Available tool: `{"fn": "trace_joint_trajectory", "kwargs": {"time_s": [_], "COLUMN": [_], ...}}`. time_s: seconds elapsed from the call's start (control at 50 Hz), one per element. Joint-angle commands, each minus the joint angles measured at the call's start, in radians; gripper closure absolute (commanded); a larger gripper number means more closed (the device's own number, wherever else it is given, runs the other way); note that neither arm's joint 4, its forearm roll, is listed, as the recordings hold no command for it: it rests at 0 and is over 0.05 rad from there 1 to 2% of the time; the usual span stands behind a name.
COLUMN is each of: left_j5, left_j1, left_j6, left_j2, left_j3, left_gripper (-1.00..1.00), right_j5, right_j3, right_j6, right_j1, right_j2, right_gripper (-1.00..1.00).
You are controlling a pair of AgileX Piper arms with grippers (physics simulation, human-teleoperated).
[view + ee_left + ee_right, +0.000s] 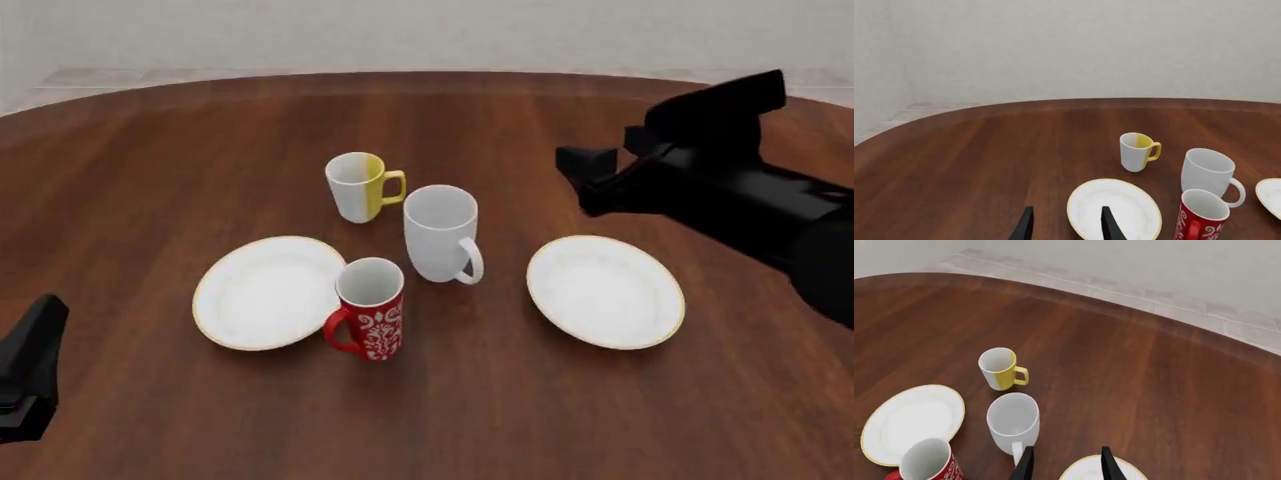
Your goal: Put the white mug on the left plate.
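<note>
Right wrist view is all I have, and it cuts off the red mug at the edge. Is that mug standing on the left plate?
Observer: No. The red mug stands on the table beside the left plate; the left wrist view shows a gap between them.
Operator: Which way does its handle face?
Observer: Leftward in the front view, toward that plate.
Operator: Where is the left arm?
Observer: The left gripper is open, at the front view's near left corner, well away from the white mug.
</note>
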Motion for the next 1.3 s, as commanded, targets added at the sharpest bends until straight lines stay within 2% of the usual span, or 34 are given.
{"fn": "trace_joint_trajectory", "kwargs": {"time_s": [0.02,0.48,1.3], "left_j5": [0.0,0.0,0.0], "left_j1": [0.0,0.0,0.0], "left_j6": [0.0,0.0,0.0], "left_j2": [0.0,0.0,0.0], "left_j3": [0.0,0.0,0.0], "left_gripper": [-1.0,-1.0,-1.0], "right_j5": [-0.021,-0.093,-0.167], "right_j3": [-0.022,-0.057,-0.056], "right_j6": [0.008,0.029,0.08], "right_j1": [0.05,0.131,0.153], "right_j2": [0.051,0.176,0.296], "right_gripper": [-1.0,-1.0,-1.0]}}
